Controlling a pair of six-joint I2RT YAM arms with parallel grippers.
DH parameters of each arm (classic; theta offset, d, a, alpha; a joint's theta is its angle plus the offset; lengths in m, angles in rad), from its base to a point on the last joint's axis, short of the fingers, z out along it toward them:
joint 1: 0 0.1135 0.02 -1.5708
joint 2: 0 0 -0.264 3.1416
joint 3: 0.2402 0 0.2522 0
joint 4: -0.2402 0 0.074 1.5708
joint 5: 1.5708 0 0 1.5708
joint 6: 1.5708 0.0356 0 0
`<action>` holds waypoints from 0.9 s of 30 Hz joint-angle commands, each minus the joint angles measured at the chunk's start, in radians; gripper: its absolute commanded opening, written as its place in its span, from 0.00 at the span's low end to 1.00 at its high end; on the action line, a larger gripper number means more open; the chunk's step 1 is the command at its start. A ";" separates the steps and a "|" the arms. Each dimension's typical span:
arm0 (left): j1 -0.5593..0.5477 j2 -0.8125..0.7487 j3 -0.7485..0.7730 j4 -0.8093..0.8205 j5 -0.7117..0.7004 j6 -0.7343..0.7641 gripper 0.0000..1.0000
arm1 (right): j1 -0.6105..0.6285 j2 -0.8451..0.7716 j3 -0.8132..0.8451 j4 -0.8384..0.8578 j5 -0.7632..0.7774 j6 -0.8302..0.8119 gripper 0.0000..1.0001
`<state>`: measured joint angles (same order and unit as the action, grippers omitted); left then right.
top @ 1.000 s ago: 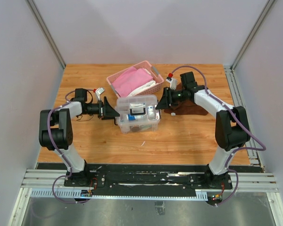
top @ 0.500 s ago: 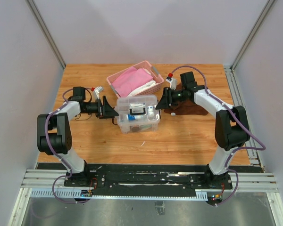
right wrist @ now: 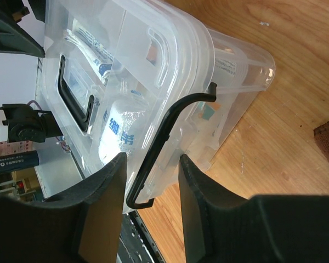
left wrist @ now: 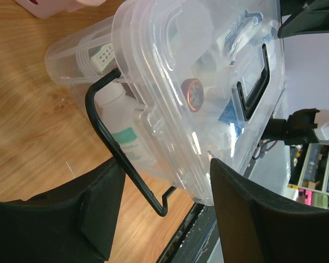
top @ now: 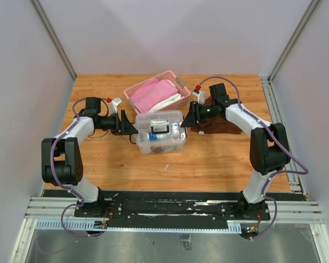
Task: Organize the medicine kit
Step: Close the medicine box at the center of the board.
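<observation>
Though narrowing, left fingers, like right fingers, stand spread astride medicine kit latches.

No legible text in any view.
Inside the medicine kit, a packet carries blue print and a bottle a teal label, both unreadable.

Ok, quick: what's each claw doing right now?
Left claw: open, straddling the medicine kit's left wire latch, no grip.
Right claw: open, straddling the right wire latch, no clear grip.
</observation>
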<state>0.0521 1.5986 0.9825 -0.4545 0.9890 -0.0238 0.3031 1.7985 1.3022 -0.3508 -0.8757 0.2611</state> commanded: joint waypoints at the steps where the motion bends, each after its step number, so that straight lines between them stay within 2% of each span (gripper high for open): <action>1: -0.033 -0.017 0.012 -0.010 -0.179 0.056 0.32 | 0.027 0.058 -0.001 -0.057 0.041 -0.066 0.27; 14: -0.095 -0.069 0.052 -0.063 -0.382 0.085 0.24 | 0.027 0.067 0.003 -0.060 0.035 -0.068 0.26; 27: -0.133 -0.081 0.066 -0.077 -0.455 0.097 0.11 | 0.027 0.071 0.002 -0.060 0.035 -0.069 0.24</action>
<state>-0.0654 1.4986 1.0622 -0.4690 0.6807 0.0185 0.3027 1.8122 1.3174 -0.3664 -0.8898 0.2543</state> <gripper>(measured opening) 0.421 0.402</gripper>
